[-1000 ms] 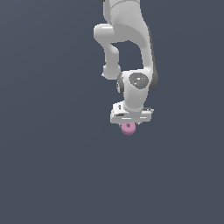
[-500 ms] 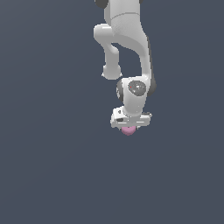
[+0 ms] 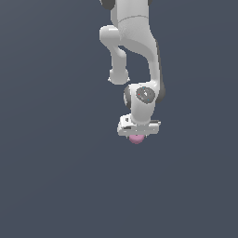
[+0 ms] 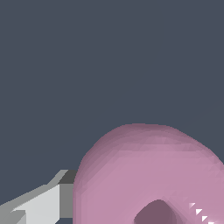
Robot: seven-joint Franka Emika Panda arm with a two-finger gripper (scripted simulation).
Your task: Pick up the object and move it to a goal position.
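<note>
The object (image 3: 136,139) is a small pink rounded lump that shows just below the white hand of my arm in the exterior view. My gripper (image 3: 137,135) is shut on it; the hand hides the fingers and the object's top. In the wrist view the pink object (image 4: 148,175) fills much of the picture, with its dimple showing. One grey-white finger (image 4: 39,203) lies against its side. The other finger is out of view.
A plain dark grey-blue surface (image 3: 56,186) lies all around in both views. The white arm (image 3: 135,51) reaches down from the exterior view's top edge. No goal marker shows.
The hand has shifted slightly downward over the pink object in the exterior view. Less of the object shows below the hand than a second ago.
</note>
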